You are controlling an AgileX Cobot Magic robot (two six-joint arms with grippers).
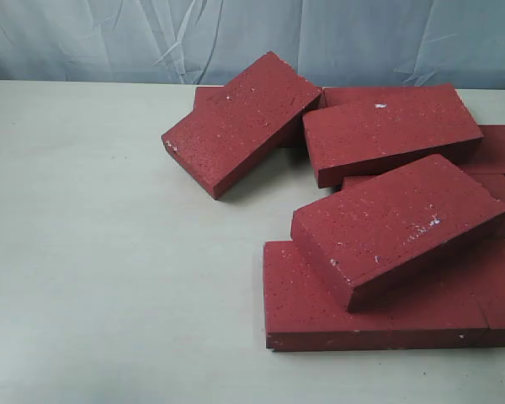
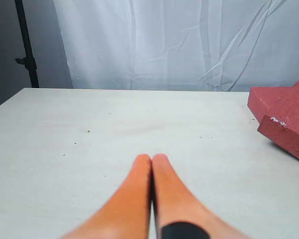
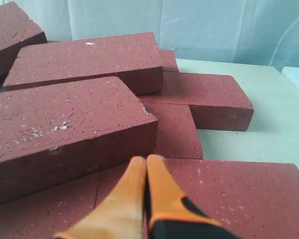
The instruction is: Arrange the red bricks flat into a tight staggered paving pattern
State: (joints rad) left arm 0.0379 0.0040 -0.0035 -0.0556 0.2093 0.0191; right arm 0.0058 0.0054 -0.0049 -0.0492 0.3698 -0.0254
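Several dark red bricks lie in a loose heap at the right of the pale table (image 1: 109,252). One brick (image 1: 240,122) leans tilted at the heap's left. Another brick (image 1: 391,130) rests across the back ones. A third brick (image 1: 400,223) lies askew on flat front bricks (image 1: 320,316). Neither arm shows in the exterior view. My left gripper (image 2: 152,158) is shut and empty above bare table, with a brick corner (image 2: 284,119) off to one side. My right gripper (image 3: 146,160) is shut and empty, well above the bricks.
A wrinkled pale cloth backdrop (image 1: 236,34) hangs behind the table. A dark stand pole (image 2: 26,45) rises past the table's far corner in the left wrist view. The table's right edge (image 3: 289,79) shows beyond the bricks in the right wrist view.
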